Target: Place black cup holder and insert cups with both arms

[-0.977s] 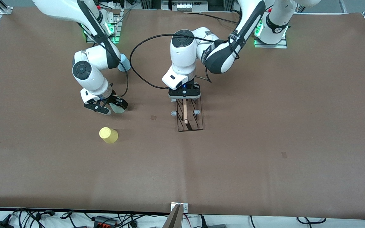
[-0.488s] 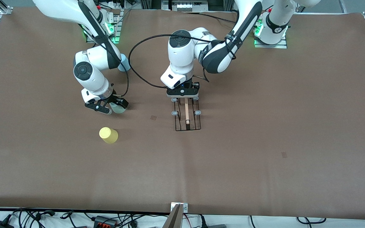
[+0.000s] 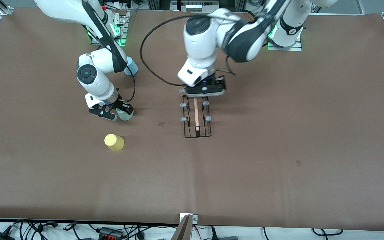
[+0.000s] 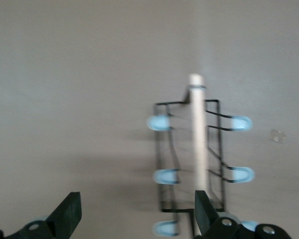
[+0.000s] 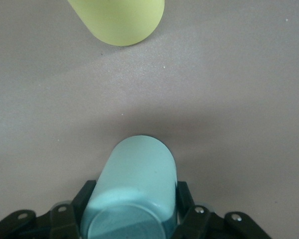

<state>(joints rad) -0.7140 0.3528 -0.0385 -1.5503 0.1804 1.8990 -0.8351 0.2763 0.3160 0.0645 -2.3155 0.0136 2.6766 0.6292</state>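
The black cup holder stands on the table mid-way along it, its wooden rod on top; it also shows in the left wrist view. My left gripper is open and empty above the holder's end nearest the arm bases, its jaws wide apart. My right gripper is shut on the mint green cup, held low at the table. The yellow cup lies nearer the front camera and shows in the right wrist view. The pale blue cup is partly hidden by the right arm.
A black cable loops from the left arm over the table between the two arms. Small dark marks dot the brown table cover.
My left gripper has let go of the cup holder, opened, and risen toward the arm bases. The holder went from tilted to standing flat. My right gripper has barely moved.
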